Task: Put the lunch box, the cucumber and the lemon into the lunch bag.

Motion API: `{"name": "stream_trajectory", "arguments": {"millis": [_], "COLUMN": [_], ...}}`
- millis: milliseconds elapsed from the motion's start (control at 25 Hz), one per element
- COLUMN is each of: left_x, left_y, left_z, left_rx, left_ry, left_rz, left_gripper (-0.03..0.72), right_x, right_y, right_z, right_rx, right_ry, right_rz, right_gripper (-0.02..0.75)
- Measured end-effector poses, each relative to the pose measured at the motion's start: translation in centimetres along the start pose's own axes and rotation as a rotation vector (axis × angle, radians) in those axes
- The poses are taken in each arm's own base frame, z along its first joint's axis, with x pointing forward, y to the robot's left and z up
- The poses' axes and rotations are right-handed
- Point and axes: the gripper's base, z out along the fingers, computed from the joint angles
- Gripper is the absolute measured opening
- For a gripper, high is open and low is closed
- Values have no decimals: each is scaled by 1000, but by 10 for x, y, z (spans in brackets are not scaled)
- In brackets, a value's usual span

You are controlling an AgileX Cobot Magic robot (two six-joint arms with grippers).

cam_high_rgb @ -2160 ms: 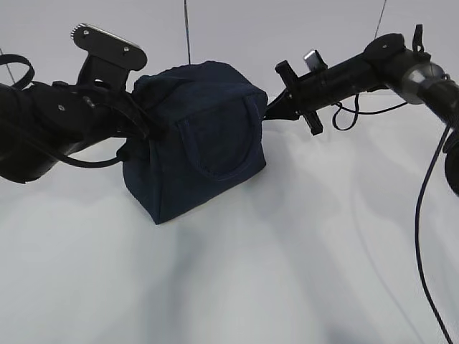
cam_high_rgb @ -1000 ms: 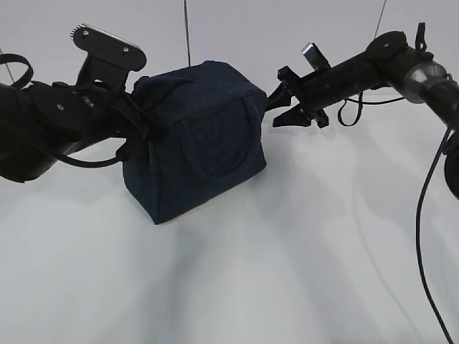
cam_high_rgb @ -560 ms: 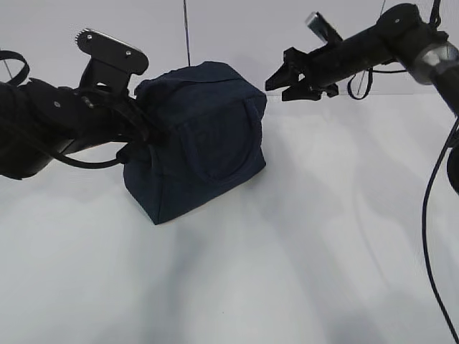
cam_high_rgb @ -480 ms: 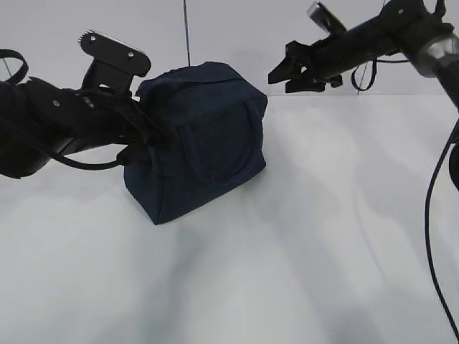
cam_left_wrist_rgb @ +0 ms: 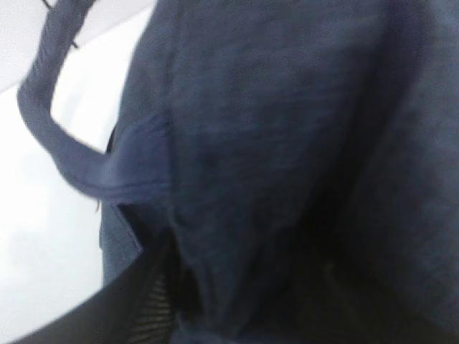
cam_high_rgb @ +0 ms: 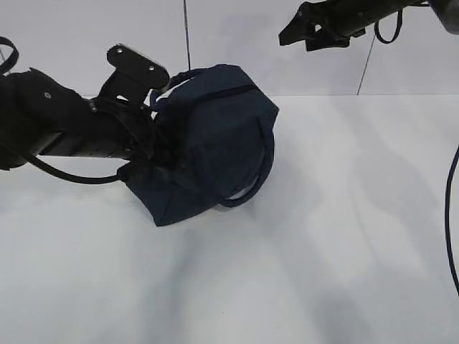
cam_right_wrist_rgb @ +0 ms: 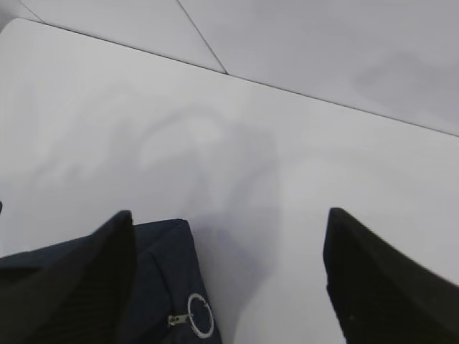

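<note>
The dark navy lunch bag [cam_high_rgb: 215, 143] leans over to the right on the white table, one loop handle [cam_high_rgb: 262, 172] hanging down its side. My left gripper [cam_high_rgb: 152, 140] is pressed into the bag's left side. In the left wrist view navy fabric [cam_left_wrist_rgb: 287, 143] fills the frame, and both fingers show dark and blurred at the bottom. My right gripper [cam_high_rgb: 295, 29] hangs high at the upper right, open and empty. Below it the right wrist view shows the bag's corner [cam_right_wrist_rgb: 158, 272] and its metal ring pull [cam_right_wrist_rgb: 201, 315]. The lunch box, cucumber and lemon are out of view.
The white table [cam_high_rgb: 344, 215] stretches in front of and to the right of the bag. A pale wall [cam_high_rgb: 237, 36] stands behind it. A black cable [cam_high_rgb: 450, 215] hangs at the right edge.
The bag has tipped over to the right with my left arm pushing into it. My right gripper has risen away from the bag and spread wider.
</note>
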Motion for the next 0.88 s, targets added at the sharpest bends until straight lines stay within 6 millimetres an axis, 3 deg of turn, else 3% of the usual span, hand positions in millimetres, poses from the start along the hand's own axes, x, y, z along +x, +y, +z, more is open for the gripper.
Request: {"name": "stream_trajectory", "arguments": {"millis": [120, 280, 440, 640, 880], "left_x": [1, 1, 2, -4, -30], "left_y": [0, 9, 34, 78, 116], "left_z": [-6, -17, -33, -76, -141], "left_rx": [67, 151, 177, 115, 25], "left_ry": [31, 72, 97, 80, 15], "left_rz": [-11, -40, -32, 46, 116], "left_gripper": [432, 457, 461, 463, 463], "right_x": [-4, -11, -21, -39, -59], "right_y": [6, 15, 23, 38, 73], "right_z": [-3, -13, -32, -70, -119], "right_rx": [-22, -16, 35, 148, 266], "right_ry": [-14, -30, -46, -81, -137], "right_rz": [6, -14, -55, -131, -223], "right_gripper": [628, 633, 633, 633, 633]}}
